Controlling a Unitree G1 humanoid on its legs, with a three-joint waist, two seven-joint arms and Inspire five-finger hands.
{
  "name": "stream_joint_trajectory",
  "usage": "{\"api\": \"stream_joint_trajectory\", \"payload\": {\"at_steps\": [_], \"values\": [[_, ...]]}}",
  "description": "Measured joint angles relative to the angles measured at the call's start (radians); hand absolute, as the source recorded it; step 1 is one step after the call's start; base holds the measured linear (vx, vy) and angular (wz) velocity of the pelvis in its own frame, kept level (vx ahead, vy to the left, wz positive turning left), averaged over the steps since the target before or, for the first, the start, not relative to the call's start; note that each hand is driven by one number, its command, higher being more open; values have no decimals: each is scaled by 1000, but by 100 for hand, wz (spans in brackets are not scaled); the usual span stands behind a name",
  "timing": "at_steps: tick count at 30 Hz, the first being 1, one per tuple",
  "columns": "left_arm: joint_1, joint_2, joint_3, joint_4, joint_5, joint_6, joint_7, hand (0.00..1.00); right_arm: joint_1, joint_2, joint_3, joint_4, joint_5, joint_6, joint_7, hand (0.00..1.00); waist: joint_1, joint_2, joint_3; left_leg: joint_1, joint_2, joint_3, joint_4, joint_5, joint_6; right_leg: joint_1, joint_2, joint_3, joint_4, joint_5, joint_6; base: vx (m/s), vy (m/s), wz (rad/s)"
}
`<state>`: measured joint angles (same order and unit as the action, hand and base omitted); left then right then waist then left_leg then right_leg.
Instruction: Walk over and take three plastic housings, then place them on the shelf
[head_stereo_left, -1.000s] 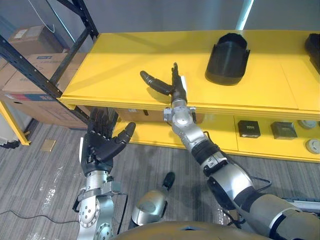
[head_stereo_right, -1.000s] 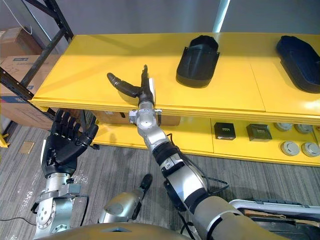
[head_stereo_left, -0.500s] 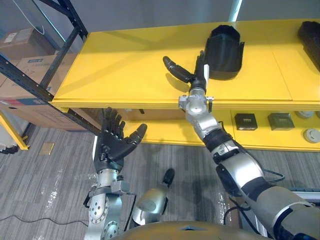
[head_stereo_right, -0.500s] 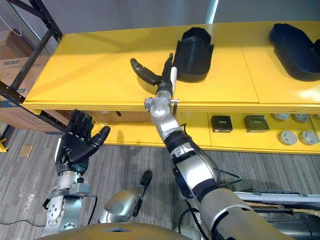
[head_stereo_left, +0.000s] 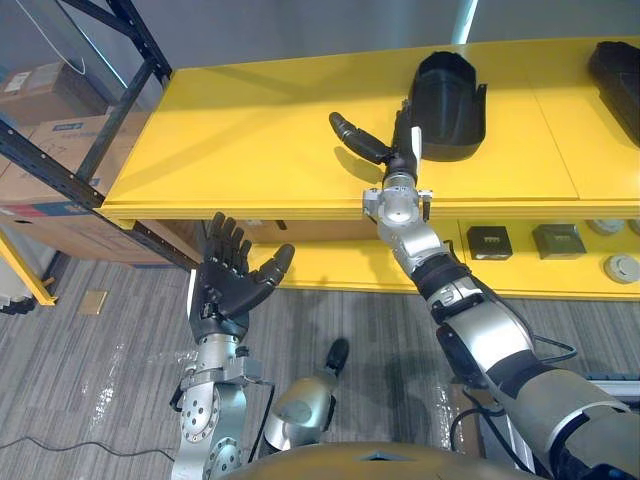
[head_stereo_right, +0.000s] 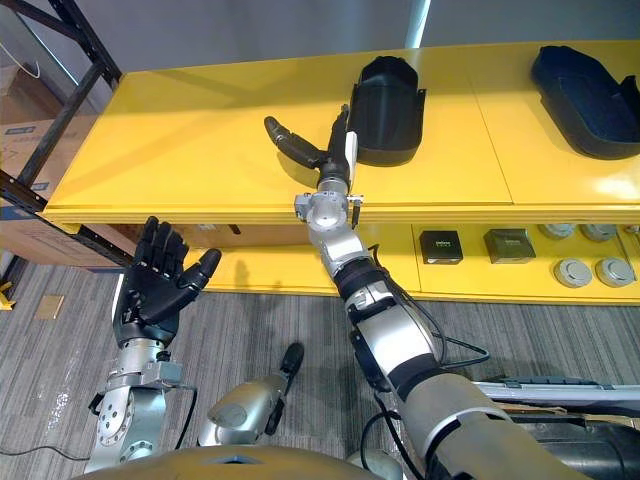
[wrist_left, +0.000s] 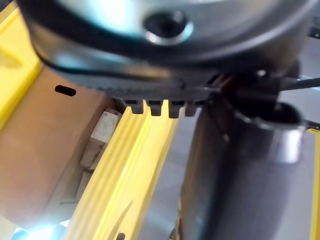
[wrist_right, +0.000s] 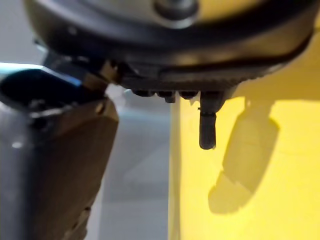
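I hold my left hand (head_stereo_left: 225, 290) raised with fingers spread; my right hand (head_stereo_left: 395, 157) reaches forward, fingers straight, thumb splayed.

The yellow shelf (head_stereo_left: 260, 130) looked smooth and faintly glossy; the black housing (head_stereo_left: 447, 95) was matt plastic; upper-left boxes (head_stereo_left: 35, 90) were plain cardboard.

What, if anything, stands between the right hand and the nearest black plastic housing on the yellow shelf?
Nothing visible does. The open right hand is over the yellow shelf, right beside the left edge of the rounded black plastic housing. Whether they touch cannot be told.
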<state>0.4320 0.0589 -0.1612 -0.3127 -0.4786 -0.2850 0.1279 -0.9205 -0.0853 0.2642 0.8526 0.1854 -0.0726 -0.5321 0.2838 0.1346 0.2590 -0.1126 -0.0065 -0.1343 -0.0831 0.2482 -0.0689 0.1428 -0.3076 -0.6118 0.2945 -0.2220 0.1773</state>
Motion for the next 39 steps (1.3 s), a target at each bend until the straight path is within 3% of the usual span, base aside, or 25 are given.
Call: {"api": "stream_joint_trajectory", "payload": {"at_steps": [15,21,26,28,29,31,33,35,39], "values": [[-8,15,-9,0,2,8,30,100,1,28,23,0,-1,38,-8,100,-9,8,0,17,24,48,0,-7,-4,0,29,46,-44,27,-9,-34,-31,-11],[-40,22,-9,-8,10,30,61,100,14,77,62,-1,-20,16,1,100,-15,21,-5,20,37,87,0,-14,-7,-17,32,86,-66,43,-6,-37,-65,-19],[-44,21,-8,-10,15,46,54,100,43,85,92,5,-19,-44,58,100,-20,26,-11,23,41,102,0,-16,-9,-17,44,105,-96,65,-7,-32,-30,-13],[-45,21,10,-10,18,48,52,100,78,84,155,-68,-7,-62,122,100,-28,15,-18,23,51,116,0,-20,-13,-15,54,118,-128,81,-18,-29,-20,-21],[-46,21,36,-10,46,45,65,100,146,73,188,-158,45,-139,224,100,-41,-1,-25,24,57,128,-1,-24,-18,-10,66,124,-149,90,-16,-10,-24,-18],[-53,20,88,-10,61,42,90,100,283,43,234,-361,112,-213,344,100,-53,-23,-37,38,60,143,-1,-30,-17,3,69,135,-168,103,-10,21,-47,-22],[-50,19,146,-25,66,14,120,100,417,11,231,-585,211,-249,441,100,-75,-44,-50,53,67,169,-1,-39,-15,9,75,160,-182,112,-11,18,-33,-33],[-50,20,180,-58,114,-19,151,100,512,-22,176,-755,267,-249,487,100,-97,-65,-61,54,74,191,-1,-42,-16,2,85,184,-196,124,-16,-21,-20,-39],[-78,24,171,-93,177,-76,194,100,733,-78,-47,-917,273,-225,451,100,-137,-103,-83,83,99,267,-6,-66,-23,-7,101,263,-227,148,-30,-50,-2,-56]]}}
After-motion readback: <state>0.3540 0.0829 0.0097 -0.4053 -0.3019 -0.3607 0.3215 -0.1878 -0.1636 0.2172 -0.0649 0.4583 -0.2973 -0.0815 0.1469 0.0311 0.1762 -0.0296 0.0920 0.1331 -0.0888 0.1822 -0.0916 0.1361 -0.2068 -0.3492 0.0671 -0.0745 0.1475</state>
